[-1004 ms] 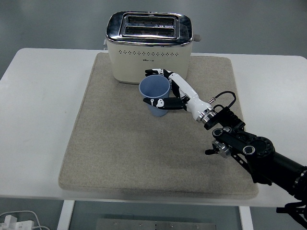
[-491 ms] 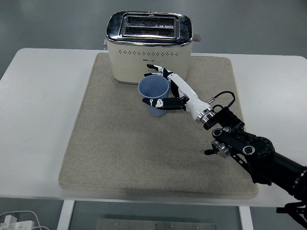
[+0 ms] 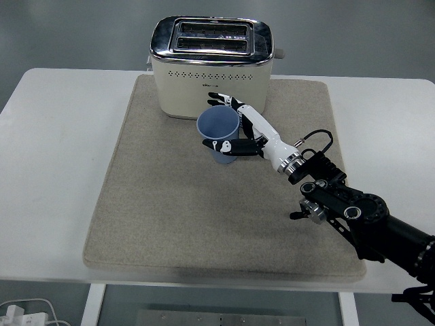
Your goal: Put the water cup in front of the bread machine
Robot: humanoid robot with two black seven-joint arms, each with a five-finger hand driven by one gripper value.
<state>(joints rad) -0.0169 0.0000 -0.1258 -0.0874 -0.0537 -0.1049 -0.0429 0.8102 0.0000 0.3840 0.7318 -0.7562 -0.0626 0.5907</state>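
Note:
The blue water cup (image 3: pixel 218 129) stands upright on the beige mat (image 3: pixel 163 204), just in front of the cream bread machine (image 3: pixel 212 64). My right hand (image 3: pixel 219 121) reaches in from the lower right and brackets the cup. Its thumb (image 3: pixel 219 145) lies against the cup's near side. Its fingers (image 3: pixel 224 99) are stretched out behind the rim, between the cup and the bread machine, and are a little off the cup. The cup's lower right side is hidden by the hand. The left arm is out of view.
The white table (image 3: pixel 54 136) extends past the mat on both sides. The bread machine stands at the mat's far edge, close behind my fingers. A white power strip with cable (image 3: pixel 20 314) lies on the floor at bottom left.
My right hand's fingers have uncurled and drawn back from the cup's far rim toward the bread machine. The cup has stayed in place on the mat.

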